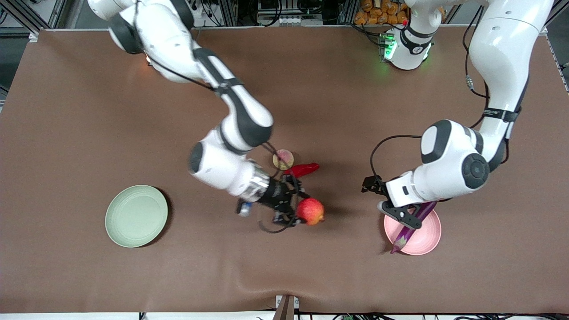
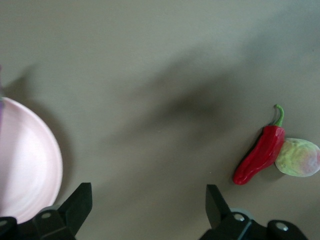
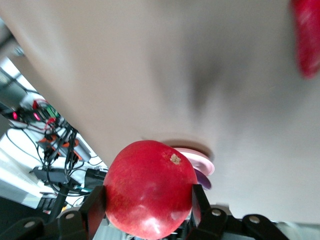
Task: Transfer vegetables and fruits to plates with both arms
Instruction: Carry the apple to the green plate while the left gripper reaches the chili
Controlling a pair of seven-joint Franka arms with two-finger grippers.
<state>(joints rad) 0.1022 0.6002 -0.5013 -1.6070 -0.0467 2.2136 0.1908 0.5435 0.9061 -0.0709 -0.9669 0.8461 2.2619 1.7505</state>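
Long glossy purple eggplant (image 1: 411,226) lies across pale pink round plate (image 1: 424,240) under empty, wide-open left pincer (image 1: 411,221); right pincer (image 1: 297,209) clamps round red fruit (image 1: 310,211).

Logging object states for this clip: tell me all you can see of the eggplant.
The eggplant is long, slim and glossy purple, paler at the end nearer the front camera. It lies on the pale pink plate, that end poking past the rim. The left gripper is over it, fingers spread open with nothing between them.
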